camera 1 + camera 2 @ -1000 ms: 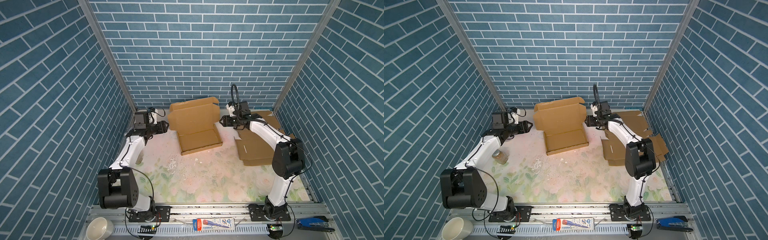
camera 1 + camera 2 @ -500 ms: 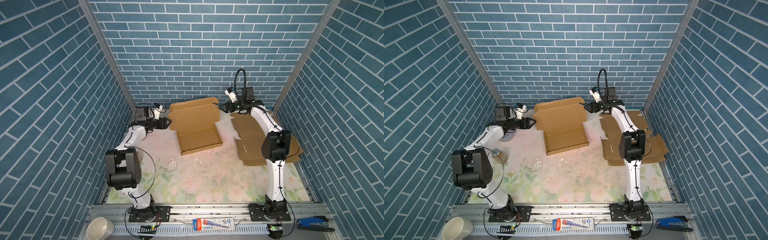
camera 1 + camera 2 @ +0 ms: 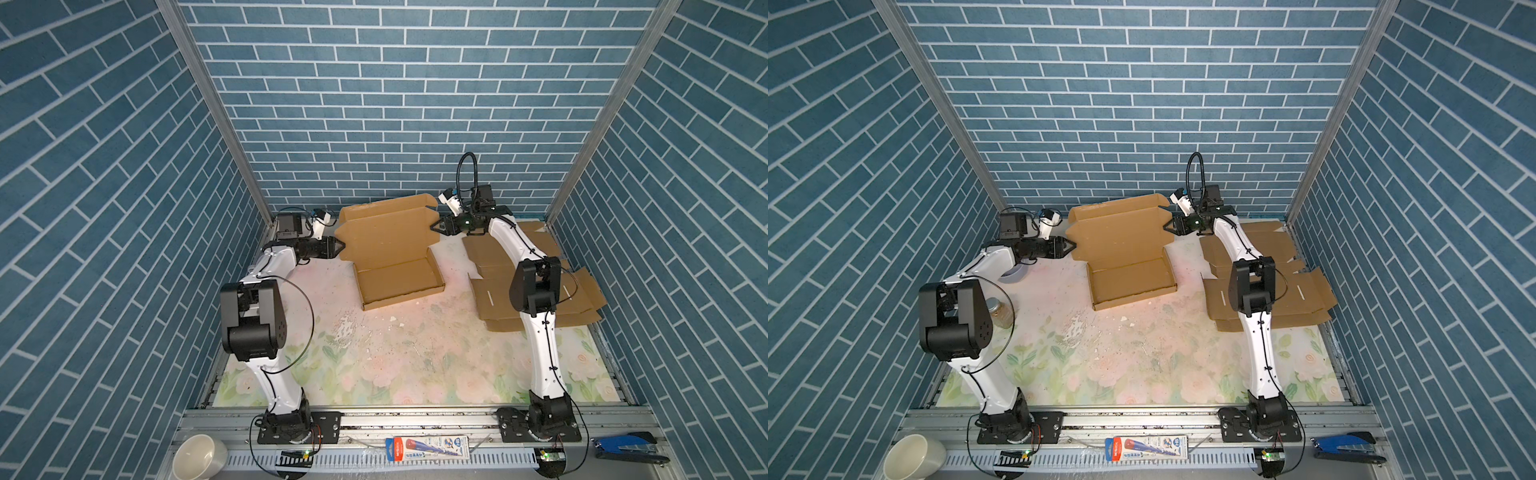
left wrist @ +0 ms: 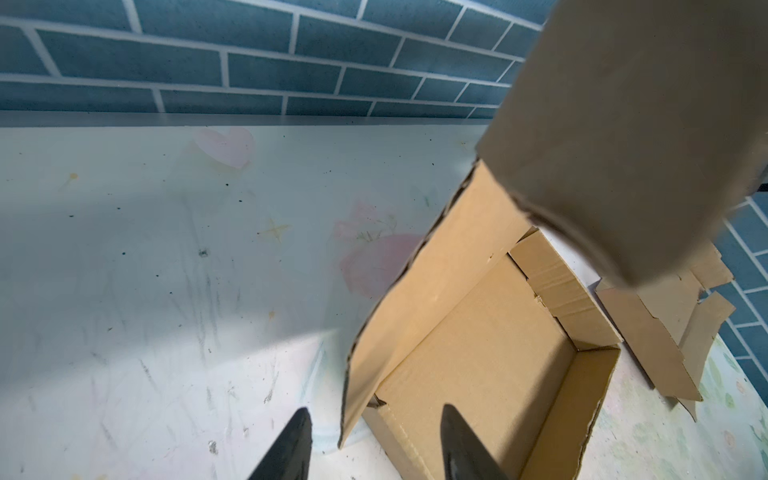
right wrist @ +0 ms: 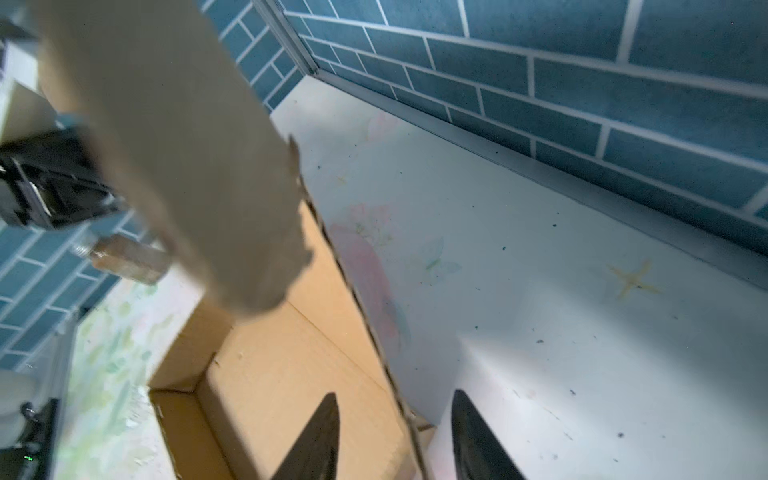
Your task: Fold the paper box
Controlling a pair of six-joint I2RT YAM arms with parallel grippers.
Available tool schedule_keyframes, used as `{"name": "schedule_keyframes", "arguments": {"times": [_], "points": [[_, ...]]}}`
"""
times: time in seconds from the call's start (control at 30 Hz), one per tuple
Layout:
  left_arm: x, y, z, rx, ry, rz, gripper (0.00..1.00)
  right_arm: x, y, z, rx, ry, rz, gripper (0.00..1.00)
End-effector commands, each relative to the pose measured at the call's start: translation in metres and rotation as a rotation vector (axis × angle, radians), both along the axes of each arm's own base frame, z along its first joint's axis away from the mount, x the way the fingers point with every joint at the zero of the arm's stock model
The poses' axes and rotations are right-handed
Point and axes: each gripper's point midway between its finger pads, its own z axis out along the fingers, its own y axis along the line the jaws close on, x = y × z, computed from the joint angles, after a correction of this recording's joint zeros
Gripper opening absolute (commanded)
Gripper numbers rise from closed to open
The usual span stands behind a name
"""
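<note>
As only wrist views show — jaws straddle the paper box lid (image 4: pixel 428 299).

**Right gripper** (image 5: pixel 395 432): two dark pointed fingers (image 5: pixel 320 440), standing apart.

**Paper box** (image 5: pixel 291 374): brown corrugated tray with one inner corner showing. It lies beside and beyond the finger on its side. One of its panels, seen edge-on, runs away from the fingertips and passes between them. It sits nearer the mat-side finger, with a gap on either side.

**Flap** (image 5: pixel 187 145): pale cardboard, blurred and close to the lens, well beyond the fingertips over the tray.

**Mat** (image 5: pixel 540 270): white with faded flowers, a yellow star (image 5: pixel 633 280) and dark specks. It spreads past the other finger.

**Wall** (image 5: pixel 582 83): blue brick, far beyond both fingers, with a grey rail (image 5: pixel 540 174) at its foot.

**Dark machine part** (image 5: pixel 54 187) and **small brownish object** (image 5: pixel 124 257): past the flap, both blurred.
</note>
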Motion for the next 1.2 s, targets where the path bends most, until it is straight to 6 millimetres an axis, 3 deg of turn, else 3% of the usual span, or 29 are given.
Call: {"name": "schedule_keyframes", "arguments": {"times": [0.0, 0.2, 0.43, 0.63, 0.8, 0.9, 1.1, 1.17], "points": [[0.007, -0.002, 0.006, -0.018, -0.028, -0.018, 0.45, 0.004, 0.008, 0.015, 0.026, -0.064, 0.034, 0.32], [0.011, -0.005, 0.000, -0.042, -0.021, -0.019, 0.35, 0.001, 0.008, 0.017, 0.021, -0.069, 0.032, 0.17], [0.013, -0.014, 0.001, -0.062, -0.028, -0.024, 0.12, 0.000, 0.006, 0.024, 0.014, -0.101, -0.017, 0.00], [0.014, -0.018, 0.010, -0.031, -0.082, 0.034, 0.02, -0.001, -0.005, 0.035, 0.054, -0.169, -0.165, 0.00], [0.019, -0.028, 0.021, -0.006, -0.158, 0.132, 0.00, -0.001, -0.016, 0.058, 0.105, -0.293, -0.369, 0.00], [0.024, -0.034, 0.029, -0.063, -0.202, 0.197, 0.00, -0.007, -0.021, 0.057, 0.130, -0.341, -0.501, 0.00], [0.021, -0.080, 0.042, -0.131, -0.270, 0.144, 0.00, -0.017, -0.025, 0.052, 0.179, -0.406, -0.689, 0.00], [0.017, -0.090, 0.038, -0.129, -0.280, 0.121, 0.00, -0.023, -0.020, 0.048, 0.200, -0.417, -0.705, 0.00]]}}
